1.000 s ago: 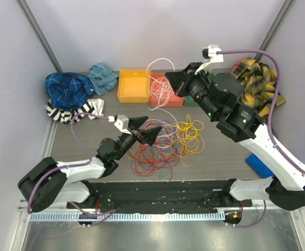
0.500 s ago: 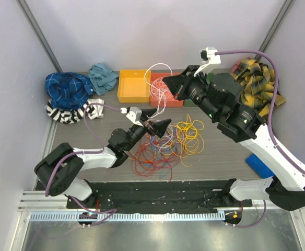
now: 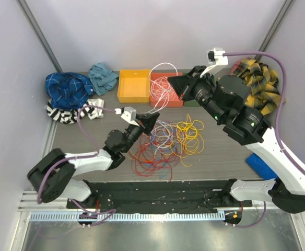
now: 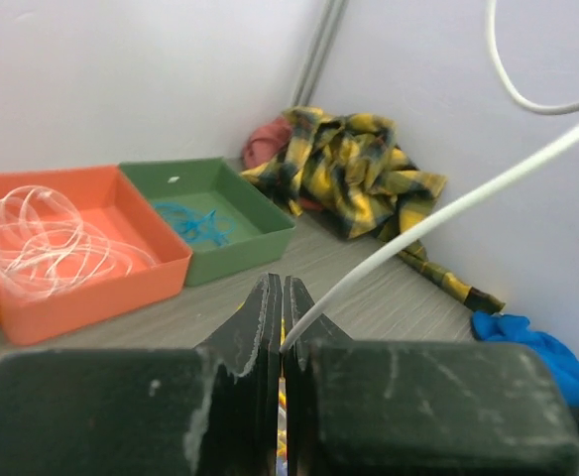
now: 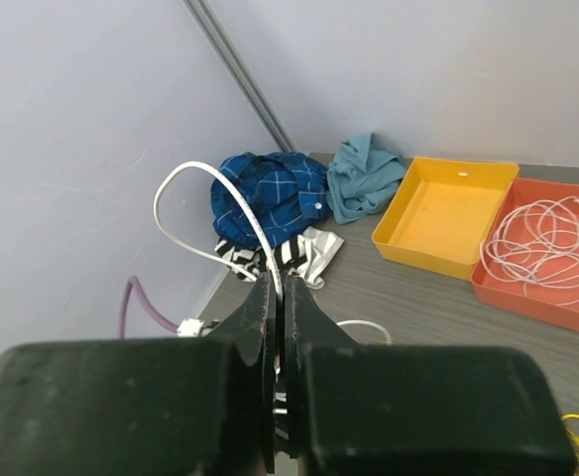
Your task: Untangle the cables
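1. Table: grey top carrying everything listed below.
2. Right arm: reaches from the near right corner toward the trays at the back.
3. Left arm: lies low across the near left and ends at the edge of the cable heap.
4. Cloths, all set aside: yellow plaid cloth at far right, blue plaid cloth, teal cloth and striped cloth at far left.
5. Trays in a row at the back:
   - yellow tray, holding nothing visible
   - orange tray, holding coiled white cable
   - green tray, holding a small blue cable
6. Cables: heaped mid-table between the arms. Red loops lie nearest, yellow loops to the right, and pale strands cross in the middle.
7. White cable: held clear of the heap, arching up by the orange tray and running down toward the left arm.
8. Right gripper: fingers pressed together, pinching the white cable's loop above the orange tray.
9. Left gripper: fingers closed tight on a white strand, apparently the same cable's other stretch.

Progress, judged: white and blue are partly sorted into trays. One white cable is mid-extraction. Red, orange and yellow are unsorted and the yellow tray is unfilled, so most of the work lies ahead.
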`<state>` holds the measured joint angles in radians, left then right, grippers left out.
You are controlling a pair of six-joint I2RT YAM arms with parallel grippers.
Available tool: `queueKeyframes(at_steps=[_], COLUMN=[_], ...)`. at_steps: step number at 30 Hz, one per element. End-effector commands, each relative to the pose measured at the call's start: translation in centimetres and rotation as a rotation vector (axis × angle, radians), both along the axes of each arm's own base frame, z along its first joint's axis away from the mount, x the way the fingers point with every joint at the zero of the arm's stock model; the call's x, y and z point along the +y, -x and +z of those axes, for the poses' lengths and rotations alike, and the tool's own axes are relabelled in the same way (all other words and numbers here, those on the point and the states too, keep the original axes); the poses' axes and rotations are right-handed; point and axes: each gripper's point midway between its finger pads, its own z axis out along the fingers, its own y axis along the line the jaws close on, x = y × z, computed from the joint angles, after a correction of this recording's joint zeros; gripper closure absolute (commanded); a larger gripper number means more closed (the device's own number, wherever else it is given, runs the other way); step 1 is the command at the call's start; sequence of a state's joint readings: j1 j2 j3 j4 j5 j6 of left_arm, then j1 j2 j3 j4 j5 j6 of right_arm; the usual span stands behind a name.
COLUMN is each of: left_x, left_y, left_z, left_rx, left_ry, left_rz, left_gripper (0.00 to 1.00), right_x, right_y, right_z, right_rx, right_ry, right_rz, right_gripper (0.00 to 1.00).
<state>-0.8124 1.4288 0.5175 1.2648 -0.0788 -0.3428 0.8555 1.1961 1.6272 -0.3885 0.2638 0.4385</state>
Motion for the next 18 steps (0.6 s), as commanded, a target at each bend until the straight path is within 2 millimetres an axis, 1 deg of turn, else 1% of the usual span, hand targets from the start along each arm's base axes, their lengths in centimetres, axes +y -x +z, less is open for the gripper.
queueKeyframes(at_steps=[1, 2, 3, 4, 5, 6, 7, 8, 9, 10, 11, 12, 13, 14, 16, 17, 18], left_x=[5.1, 6.2, 7.5, 8.9, 9.9, 12.3, 13.5, 15.6, 16.8, 17.8, 19.6, 20.3, 21.2, 22.4, 23.0, 23.1, 22.9], left_y=[-0.8, -0.9, -1.7, -2.1, -2.3, -2.7, -2.8, -3.5, -3.0, -3.0, -3.2, -3.2, -2.8, -2.9, -3.0, -3.1, -3.2], left_z=[2.0, 1.4, -0.9, -2.2, -3.1, -5.3, -6.2, -7.0, -9.0, -9.5, -10.3, -10.8, -11.9, -12.3, -12.6, -12.4, -12.2], left_rx=[0.126, 0.209, 0.314, 0.373, 0.42, 0.528, 0.581, 0.631, 0.722, 0.755, 0.793, 0.829, 0.875, 0.902, 0.934, 0.931, 0.93], left_ry=[0.034, 0.008, -0.09, -0.113, -0.111, -0.103, -0.079, -0.049, -0.026, -0.009, 0.006, 0.037, 0.028, 0.05, 0.073, 0.08, 0.081], left_rz=[0.218, 0.258, 0.322, 0.38, 0.403, 0.465, 0.491, 0.535, 0.57, 0.6, 0.65, 0.677, 0.709, 0.741, 0.757, 0.757, 0.741], left_gripper=[1.0, 1.0, 1.0, 1.0, 1.0, 1.0, 1.0, 1.0, 1.0, 1.0, 1.0, 1.0, 1.0, 1.0, 1.0, 1.0, 1.0], right_x=[-3.2, -3.8, -4.8, -5.2, -5.7, -6.5, -6.9, -7.3, -7.7, -8.4, -9.0, -9.4, -10.4, -10.9, -11.4, -11.7, -11.6], right_y=[0.4, 0.2, 0.2, 0.1, 0.1, 0.3, 0.4, 0.4, 0.5, 0.8, 0.8, 1.0, 1.3, 1.5, 1.6, 1.9, 1.8], right_z=[2.3, 2.4, 2.9, 2.7, 3.0, 3.7, 4.0, 4.2, 4.6, 5.2, 5.4, 5.7, 6.0, 6.2, 6.0, 6.1, 5.7], right_rx=[-0.071, -0.082, -0.097, -0.101, -0.112, -0.133, -0.141, -0.149, -0.16, -0.169, -0.174, -0.183, -0.189, -0.193, -0.197, -0.2, -0.195], right_ry=[-0.019, -0.012, -0.029, -0.027, -0.033, -0.044, -0.05, -0.051, -0.048, -0.059, -0.065, -0.067, -0.081, -0.089, -0.089, -0.094, -0.087], right_rz=[-0.1, -0.129, -0.168, -0.187, -0.205, -0.226, -0.239, -0.251, -0.264, -0.284, -0.302, -0.311, -0.34, -0.351, -0.366, -0.368, -0.366], right_gripper=[0.99, 0.99, 0.99, 0.99, 0.99, 0.99, 0.99, 0.99, 0.99, 0.99, 0.99, 0.99, 0.99, 0.99, 0.99, 0.99, 0.99])
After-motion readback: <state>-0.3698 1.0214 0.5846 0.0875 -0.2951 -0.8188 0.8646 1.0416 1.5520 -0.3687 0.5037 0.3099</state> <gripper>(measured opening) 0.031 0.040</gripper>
